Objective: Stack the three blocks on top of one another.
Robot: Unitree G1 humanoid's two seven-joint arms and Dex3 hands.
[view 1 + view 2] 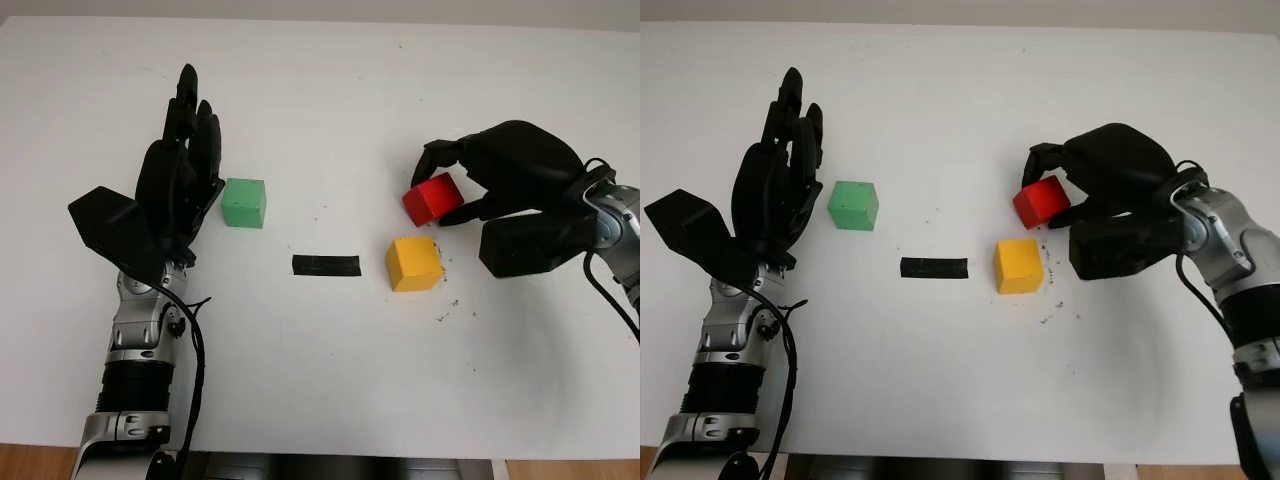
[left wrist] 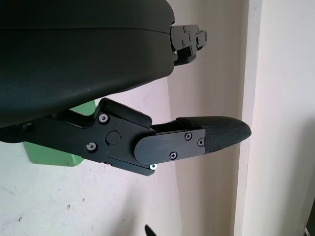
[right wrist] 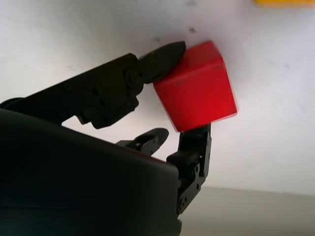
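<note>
Left eye view, then: what has the right hand (image 1: 470, 185) got?

— A red block (image 1: 433, 199), pinched between its fingers (image 3: 162, 56) and tilted, at the right of the white table (image 1: 320, 380). One fingertip presses the block's upper side and another presses from below.

— Is it off the table?

— I cannot tell for sure; it sits tipped on a corner, just behind the yellow block (image 1: 413, 263) and a little to the right of it.

— Do red and yellow touch?

— No, a thin strip of table shows between them. The yellow block lies flat.

— And the third one?

— The green block (image 1: 244, 202) lies flat at the left, well apart from the other two. A strip of black tape (image 1: 326, 266) lies between green and yellow, nearer the front edge.

— The left hand (image 1: 185, 175)?

— Open, holding nothing, held about level with its fingers pointing to the back, just beside the green block on its outer side. I cannot tell whether it touches the block.

— Anything else?

— Some dark specks (image 1: 448, 305) on the table near the yellow block.
</note>
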